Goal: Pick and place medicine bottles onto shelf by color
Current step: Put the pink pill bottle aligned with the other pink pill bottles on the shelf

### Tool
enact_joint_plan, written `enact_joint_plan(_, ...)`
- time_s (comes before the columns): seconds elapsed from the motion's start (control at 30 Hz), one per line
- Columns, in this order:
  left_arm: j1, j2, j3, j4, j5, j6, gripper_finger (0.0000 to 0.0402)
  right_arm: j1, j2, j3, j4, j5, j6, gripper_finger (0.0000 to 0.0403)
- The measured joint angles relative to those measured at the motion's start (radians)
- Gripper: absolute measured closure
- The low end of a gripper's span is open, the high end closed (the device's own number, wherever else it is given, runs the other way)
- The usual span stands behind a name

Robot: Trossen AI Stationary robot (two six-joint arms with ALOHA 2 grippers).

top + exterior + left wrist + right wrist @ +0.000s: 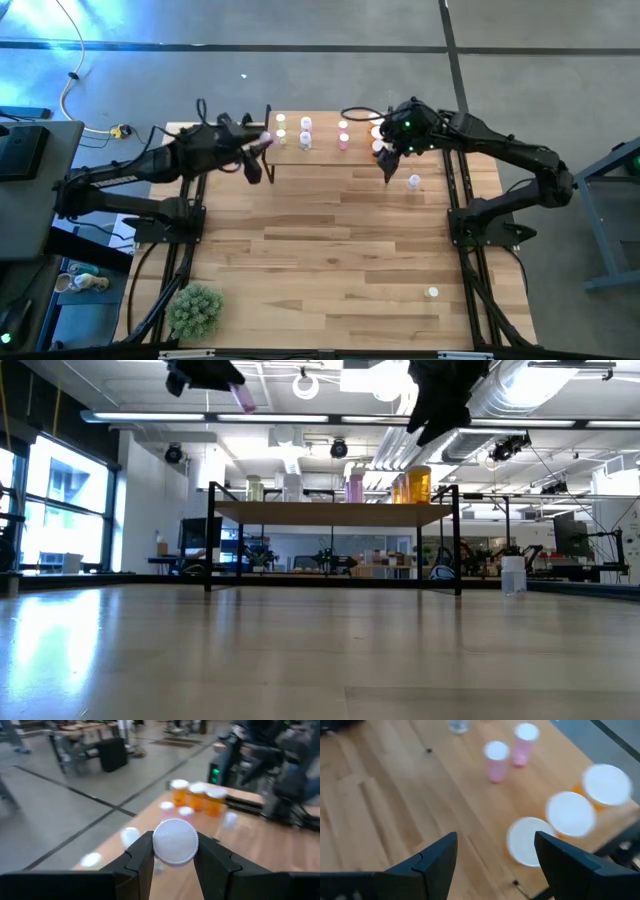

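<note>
A pink medicine bottle was clamped in the left gripper above the shelf's left end, its body hidden behind its white cap. On the shelf stood three orange bottles and two pink bottles; others were blurred. The right gripper hung spread and empty over the orange group.

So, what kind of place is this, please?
It looks like a robotics lab in a large open industrial hall. The low view shows exposed ceiling ducts and workbenches with equipment behind the shelf. The high view shows a bare concrete floor around the wooden table.
</note>
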Motion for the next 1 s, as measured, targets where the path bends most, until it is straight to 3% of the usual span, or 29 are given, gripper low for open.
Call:
enact_joint_plan(0.2, -0.094, 0.098, 0.0, 0.0, 0.012, 0.0, 0.0289, 0.096, 0.001, -0.029, 0.105, 0.0, -0.023, 0.0146)
enact_joint_plan(0.53, -0.204, 0.233, 0.0, 0.03, 0.06, -0.009, 0.0289, 0.222, 0.002, -0.201, 0.403, -0.007, -0.107, 0.0146)
enact_joint_plan(0.67, -0.244, 0.28, 0.0, 0.075, 0.117, -0.01, 0.0289, 0.266, 0.002, -0.294, 0.609, -0.04, -0.131, 0.0146)
enact_joint_plan(1.0, -0.316, 0.365, 0.0, 0.197, 0.112, -0.042, 0.0289, 0.367, 0.01, -0.535, 1.157, -0.057, -0.134, 0.0146)
